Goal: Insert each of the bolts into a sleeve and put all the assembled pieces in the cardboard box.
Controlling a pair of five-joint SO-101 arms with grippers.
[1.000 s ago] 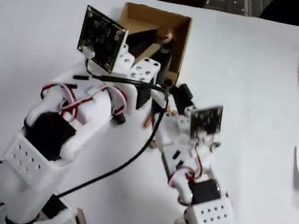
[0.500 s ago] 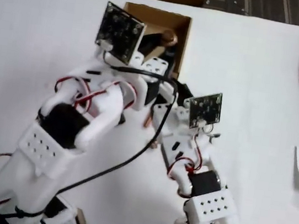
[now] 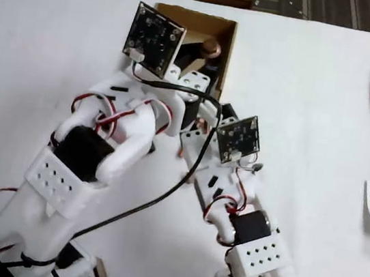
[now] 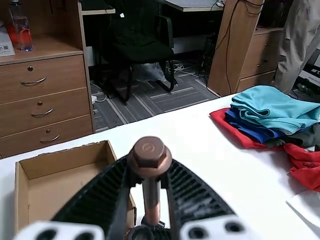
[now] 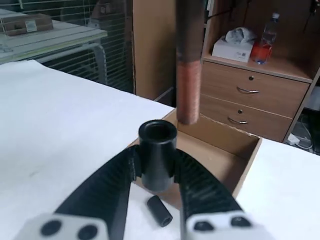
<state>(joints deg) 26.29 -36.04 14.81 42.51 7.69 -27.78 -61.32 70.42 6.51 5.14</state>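
Left claw (image 4: pixel 149 172), upper centre of the high view, is clamped on a copper hex bolt (image 4: pixel 149 159) held upright. Right claw (image 5: pixel 157 167), at frame centre, pinches a black sleeve (image 5: pixel 157 150) beside the cardboard box (image 3: pixel 188 16). Advice: centre the bolt tip over the bore, then lower straight.

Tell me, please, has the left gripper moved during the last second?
Yes. The left gripper, shut on the bolt, has shifted rightward over the cardboard box, nearer its right wall.
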